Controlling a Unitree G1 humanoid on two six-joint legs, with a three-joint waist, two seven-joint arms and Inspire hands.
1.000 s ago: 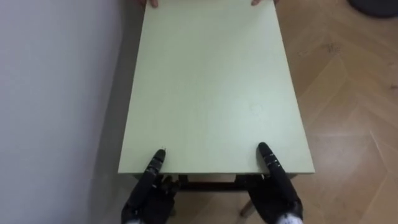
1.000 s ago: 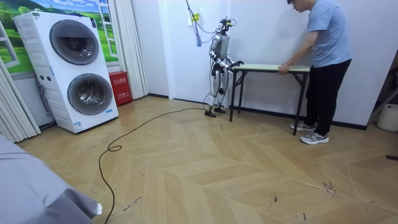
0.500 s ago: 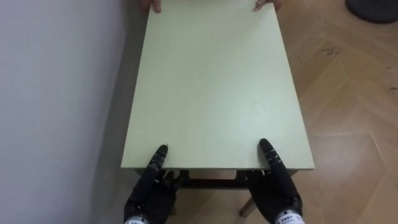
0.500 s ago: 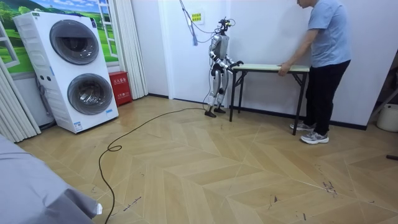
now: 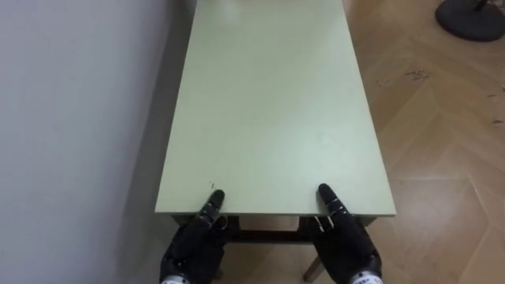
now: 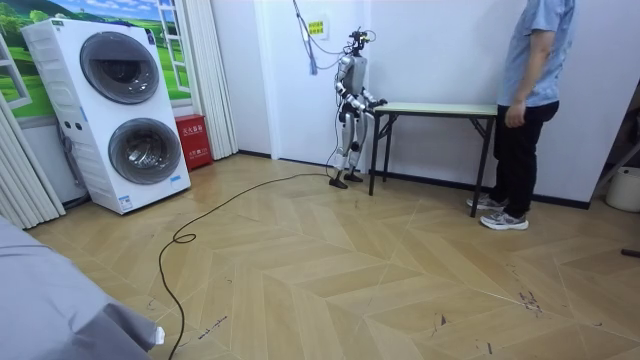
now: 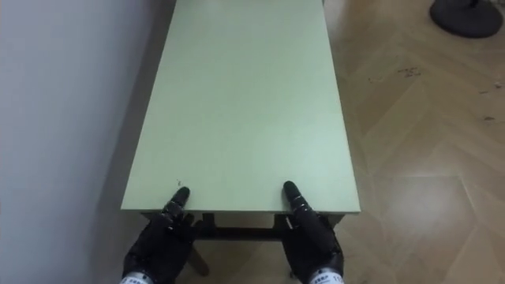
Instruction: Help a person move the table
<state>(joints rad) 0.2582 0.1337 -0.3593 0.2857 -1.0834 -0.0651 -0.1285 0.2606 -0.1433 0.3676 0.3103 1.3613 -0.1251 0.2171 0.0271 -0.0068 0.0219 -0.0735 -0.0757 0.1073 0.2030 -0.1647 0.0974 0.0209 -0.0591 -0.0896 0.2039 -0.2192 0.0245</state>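
Observation:
The table (image 5: pixel 272 110) has a pale green top and dark legs and stands along the white wall on my left. I stand at its near short end. My left hand (image 5: pixel 196 244) and right hand (image 5: pixel 347 241) hold that near edge. Each thumb lies on top of the board close to the edge, and the fingers reach underneath, mostly hidden. In the room view the table (image 6: pixel 435 108) rests on the floor between me and the person (image 6: pixel 530 90). The person stands upright at the far end with an arm hanging down, hands off the table.
The wall (image 5: pixel 71 118) runs close along the table's left side. Wood floor (image 5: pixel 442 142) lies open to the right. A dark round base (image 5: pixel 473 16) sits at the far right. Stacked washing machines (image 6: pixel 120 110) stand at the room view's left.
The person's hands have left the table's far edge and the person has straightened up. My thumbs have slid back toward the near edge.

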